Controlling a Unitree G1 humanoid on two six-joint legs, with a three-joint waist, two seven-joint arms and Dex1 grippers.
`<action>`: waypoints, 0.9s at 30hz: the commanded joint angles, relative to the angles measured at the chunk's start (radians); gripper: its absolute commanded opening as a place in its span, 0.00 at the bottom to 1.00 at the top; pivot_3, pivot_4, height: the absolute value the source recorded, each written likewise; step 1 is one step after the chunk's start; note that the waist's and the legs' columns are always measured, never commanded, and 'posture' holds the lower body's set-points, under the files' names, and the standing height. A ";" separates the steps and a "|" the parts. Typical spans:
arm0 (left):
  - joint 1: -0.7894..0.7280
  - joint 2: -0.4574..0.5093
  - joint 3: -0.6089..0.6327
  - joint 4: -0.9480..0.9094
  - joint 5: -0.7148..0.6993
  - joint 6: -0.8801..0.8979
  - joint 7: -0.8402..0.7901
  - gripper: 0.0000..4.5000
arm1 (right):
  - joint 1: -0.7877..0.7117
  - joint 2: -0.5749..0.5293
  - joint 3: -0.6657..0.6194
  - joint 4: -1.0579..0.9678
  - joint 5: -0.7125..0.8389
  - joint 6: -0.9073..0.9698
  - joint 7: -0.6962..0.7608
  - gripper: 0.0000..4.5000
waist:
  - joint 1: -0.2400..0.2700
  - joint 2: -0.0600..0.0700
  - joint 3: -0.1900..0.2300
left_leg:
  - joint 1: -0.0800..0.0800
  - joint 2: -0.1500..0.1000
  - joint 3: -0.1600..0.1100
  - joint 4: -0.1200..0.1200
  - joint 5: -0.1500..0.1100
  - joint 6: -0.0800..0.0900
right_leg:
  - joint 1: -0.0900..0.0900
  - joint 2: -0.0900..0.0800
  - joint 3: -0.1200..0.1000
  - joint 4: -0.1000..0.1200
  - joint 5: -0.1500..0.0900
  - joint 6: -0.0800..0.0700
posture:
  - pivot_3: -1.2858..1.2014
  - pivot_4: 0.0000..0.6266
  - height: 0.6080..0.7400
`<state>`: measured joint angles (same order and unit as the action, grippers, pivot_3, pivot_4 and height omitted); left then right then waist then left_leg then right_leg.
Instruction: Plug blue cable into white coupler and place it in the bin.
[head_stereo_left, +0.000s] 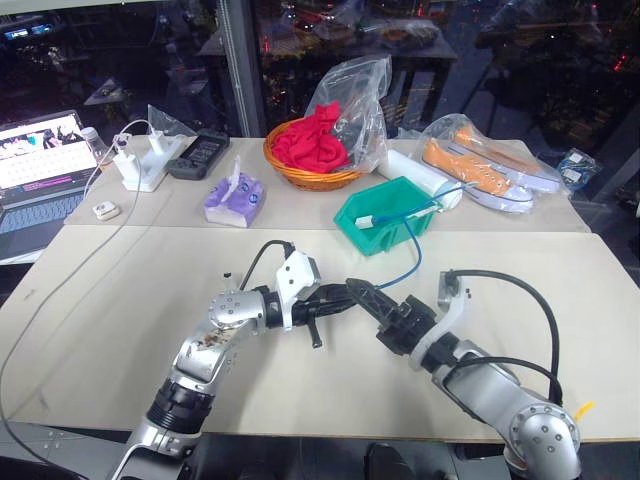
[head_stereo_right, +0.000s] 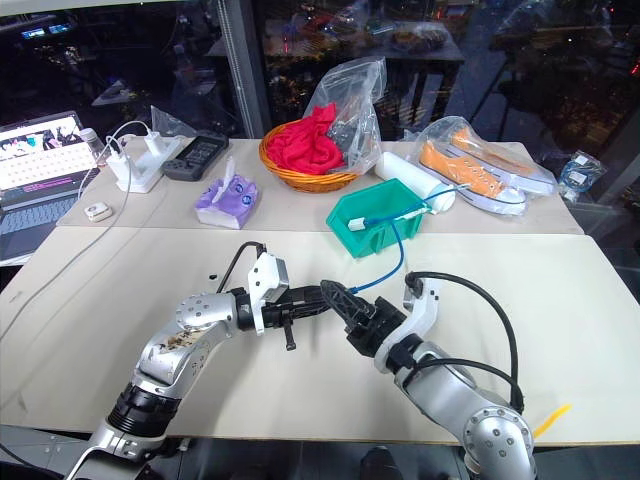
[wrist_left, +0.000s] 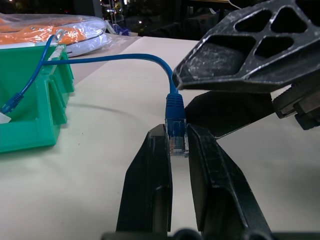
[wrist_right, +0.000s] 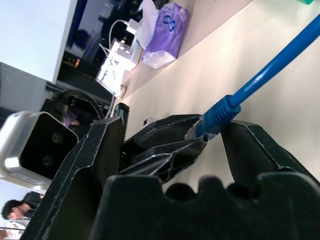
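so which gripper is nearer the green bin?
Right. The right gripper sits just in front of the green bin, below it on the table; the left gripper is further left.
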<state>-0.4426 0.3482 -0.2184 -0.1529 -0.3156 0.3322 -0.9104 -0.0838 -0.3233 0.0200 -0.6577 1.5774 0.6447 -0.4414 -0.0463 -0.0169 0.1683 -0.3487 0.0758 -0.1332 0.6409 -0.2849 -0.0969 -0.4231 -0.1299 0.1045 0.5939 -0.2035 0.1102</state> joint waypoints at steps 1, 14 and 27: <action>-0.012 -0.001 -0.001 -0.033 -0.006 -0.007 0.001 0.02 | 0.001 0.000 -0.010 -0.020 0.016 -0.024 0.009 0.74 | 0.000 0.000 0.000 | 0.000 0.000 0.000 0.000 0.000 0.000 | 0.000 0.000 0.000 0.000 0.000 0.000 | 0.52 0.24 0.91; -0.008 0.002 -0.003 -0.035 -0.006 -0.009 -0.004 0.02 | -0.006 0.003 -0.010 -0.016 0.015 -0.034 0.018 0.01 | 0.000 0.000 0.000 | 0.000 0.000 0.000 0.000 0.000 0.000 | 0.000 0.000 0.000 0.000 0.000 0.000 | 0.52 0.24 0.91; -0.007 0.006 -0.006 -0.038 -0.009 -0.009 -0.010 0.02 | -0.015 0.008 -0.009 -0.014 0.007 -0.037 0.040 0.01 | 0.000 0.000 0.000 | 0.000 0.000 0.000 0.000 0.000 0.000 | 0.000 0.000 0.000 0.000 0.000 0.000 | 0.52 0.24 0.91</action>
<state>-0.4427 0.3521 -0.2095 -0.1623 -0.3200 0.3283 -0.9101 -0.0726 -0.3263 0.0096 -0.6296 1.5741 0.6282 -0.4388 -0.0459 -0.0170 0.1683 -0.3488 0.0758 -0.1332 0.6409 -0.2849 -0.0969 -0.4232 -0.1299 0.1045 0.5938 -0.2035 0.1102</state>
